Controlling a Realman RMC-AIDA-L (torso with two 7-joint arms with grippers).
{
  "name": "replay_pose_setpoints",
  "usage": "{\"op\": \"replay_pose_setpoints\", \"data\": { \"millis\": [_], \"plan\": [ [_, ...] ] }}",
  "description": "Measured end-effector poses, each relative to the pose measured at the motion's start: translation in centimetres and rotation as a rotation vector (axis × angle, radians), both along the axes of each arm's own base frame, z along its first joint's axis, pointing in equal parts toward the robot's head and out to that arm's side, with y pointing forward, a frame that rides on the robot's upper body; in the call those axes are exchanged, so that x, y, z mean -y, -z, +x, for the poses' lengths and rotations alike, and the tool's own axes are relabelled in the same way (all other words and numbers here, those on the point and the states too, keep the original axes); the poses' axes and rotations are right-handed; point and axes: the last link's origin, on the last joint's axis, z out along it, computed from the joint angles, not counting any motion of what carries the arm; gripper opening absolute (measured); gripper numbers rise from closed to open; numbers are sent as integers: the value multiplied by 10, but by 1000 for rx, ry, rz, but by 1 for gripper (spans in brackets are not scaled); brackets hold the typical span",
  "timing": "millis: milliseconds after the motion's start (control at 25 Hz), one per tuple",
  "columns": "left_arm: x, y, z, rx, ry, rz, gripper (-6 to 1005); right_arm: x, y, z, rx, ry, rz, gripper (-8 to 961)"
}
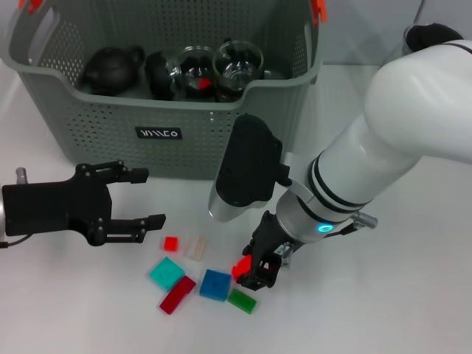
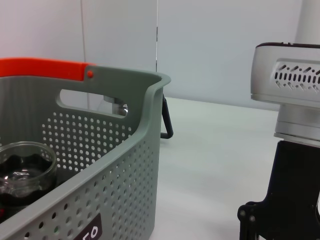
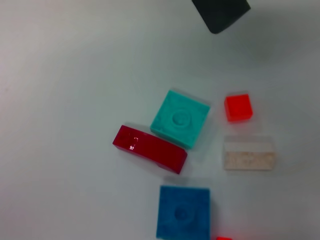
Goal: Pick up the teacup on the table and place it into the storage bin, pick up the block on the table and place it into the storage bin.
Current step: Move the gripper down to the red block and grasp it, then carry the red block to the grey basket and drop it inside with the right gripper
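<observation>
Hiding most of a small red block (image 1: 240, 268), the right claw (image 1: 254, 271) stands low over the white tabletop (image 1: 398, 310), its dark fingers closing on that block so that only one red corner shows; its shape and long axis cannot be made out. In the right wrist view just a sliver of red (image 3: 223, 238) shows at the frame's edge.

Beside the claw lie the loose pieces: a blue square block (image 1: 215, 285) touching a green block (image 1: 242, 301), a dark red bar (image 1: 177, 294) lying slantwise with its long axis running along the teal square block (image 1: 167, 273) it touches, a tiny red cube (image 1: 171, 243) and a clear block (image 1: 196, 247) side by side.

The left claw (image 1: 147, 198) hovers near the storage bin (image 1: 96, 140), fingers spread wide and holding nothing, pointing toward the robot's right.

Behind the blocks, the bin holds a dark teapot (image 1: 110, 70), another dark vessel (image 1: 158, 74) and two glass cups (image 1: 237, 66); its far rim is cut off by the frame.
</observation>
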Motion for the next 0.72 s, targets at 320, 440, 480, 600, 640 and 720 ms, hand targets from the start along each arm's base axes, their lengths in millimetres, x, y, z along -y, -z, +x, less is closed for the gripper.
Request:
{"op": "replay_pose_setpoints", "data": {
  "millis": [320,440,480,600,640,720],
  "plan": [
    [0,-1,0,0,0,1,830,-1,-8,-10,-25,5,9,436],
    [0,-1,0,-1,0,0,830,-3,-23,-21,-69,3,27,436],
    [0,-1,0,-1,0,0,830,-5,-31,-26,-84,0,36,436],
    [0,-3,0,-2,1,1,830,-4,-58,-45,-130,-6,54,437],
    [0,-4,-1,-1,-1,2,830,-2,-67,-53,-146,-10,57,436],
    [0,-5,-1,2,-4,6,830,2,-89,-73,-189,-33,75,436]
  ]
}}
